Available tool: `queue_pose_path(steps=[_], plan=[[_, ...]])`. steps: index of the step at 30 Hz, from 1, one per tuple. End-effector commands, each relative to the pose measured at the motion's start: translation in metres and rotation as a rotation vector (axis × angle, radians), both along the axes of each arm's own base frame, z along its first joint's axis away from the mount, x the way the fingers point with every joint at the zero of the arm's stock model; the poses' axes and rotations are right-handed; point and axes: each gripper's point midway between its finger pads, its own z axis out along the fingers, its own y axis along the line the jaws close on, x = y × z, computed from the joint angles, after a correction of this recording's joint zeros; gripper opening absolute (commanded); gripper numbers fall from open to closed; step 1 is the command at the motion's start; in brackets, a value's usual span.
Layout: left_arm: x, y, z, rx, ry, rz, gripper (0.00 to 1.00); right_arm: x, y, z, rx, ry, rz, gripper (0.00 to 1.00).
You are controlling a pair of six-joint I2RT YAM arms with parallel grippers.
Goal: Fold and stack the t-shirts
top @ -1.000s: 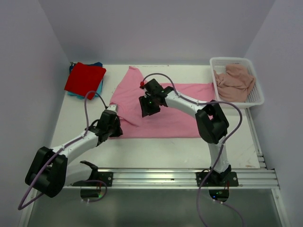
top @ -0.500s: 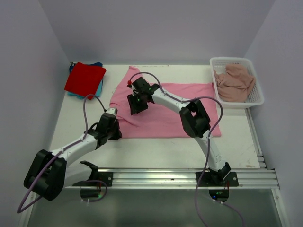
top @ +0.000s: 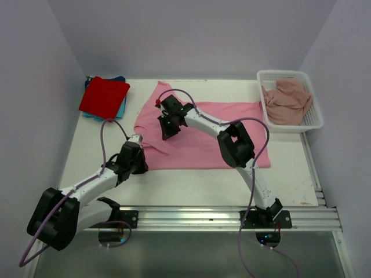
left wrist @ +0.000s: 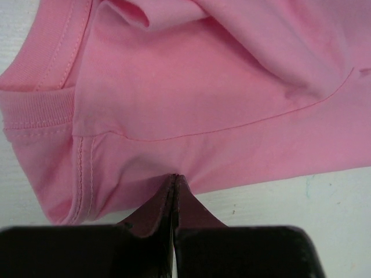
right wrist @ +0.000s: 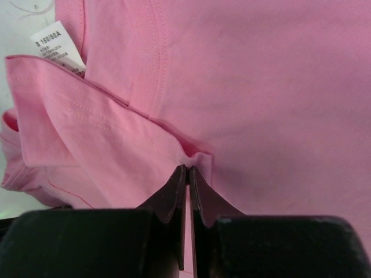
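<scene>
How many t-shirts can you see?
4. The bright pink t-shirt lies mid-table; the red t-shirt sits on the teal-blue t-shirt far left; the dusty-pink t-shirt fills the mesh basket, maybe hiding more.

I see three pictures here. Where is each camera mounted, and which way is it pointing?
Top external: fixed above and behind the arms, looking down on the table; both arms show whole, bases at the bottom.
Left wrist: on the left arm, looking along the left gripper at an edge of the pink t-shirt; only its closed jaws show.
Right wrist: on the right arm, looking along the right gripper at a fold near the label; only its closed jaws show.
Shared: both wrist views show the same t-shirt, pinched.
</scene>
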Motion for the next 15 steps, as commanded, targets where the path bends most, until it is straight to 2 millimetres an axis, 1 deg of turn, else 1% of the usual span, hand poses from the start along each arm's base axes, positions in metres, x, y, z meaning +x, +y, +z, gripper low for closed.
queue_pose_path(steps=[1, 3, 6, 8, 10, 12, 13, 14, 15], plan=[[-0.001, -0.003, 0.0, -0.029, -0.017, 0.008, 0.0, 0.002, -0.001, 0.015, 0.008, -0.038, -0.004, 0.03], [-0.002, -0.003, -0.003, -0.03, -0.015, 0.008, 0.0, 0.001, -0.005, 0.013, -0.006, -0.039, -0.01, 0.0], [-0.006, -0.001, -0.01, -0.025, -0.002, 0.012, 0.0, 0.001, -0.007, 0.017, -0.01, -0.051, -0.014, 0.0], [-0.009, 0.001, -0.017, -0.017, 0.007, 0.013, 0.0, 0.001, -0.01, 0.023, -0.005, -0.061, -0.019, 0.0], [-0.009, 0.0, -0.018, -0.019, 0.018, 0.01, 0.0, 0.002, -0.01, 0.028, 0.001, -0.08, -0.02, 0.0], [-0.01, 0.001, -0.019, -0.017, 0.026, 0.017, 0.0, 0.004, -0.01, 0.042, 0.018, -0.113, -0.025, 0.0], [-0.01, 0.001, -0.019, -0.015, 0.027, 0.016, 0.0, 0.007, -0.015, 0.044, 0.007, -0.131, -0.041, 0.0], [-0.011, 0.001, -0.019, -0.016, 0.033, 0.019, 0.0, 0.01, -0.015, 0.056, 0.02, -0.16, -0.05, 0.0], [-0.012, 0.001, -0.02, -0.015, 0.036, 0.021, 0.0, 0.011, -0.016, 0.062, 0.021, -0.177, -0.054, 0.0]])
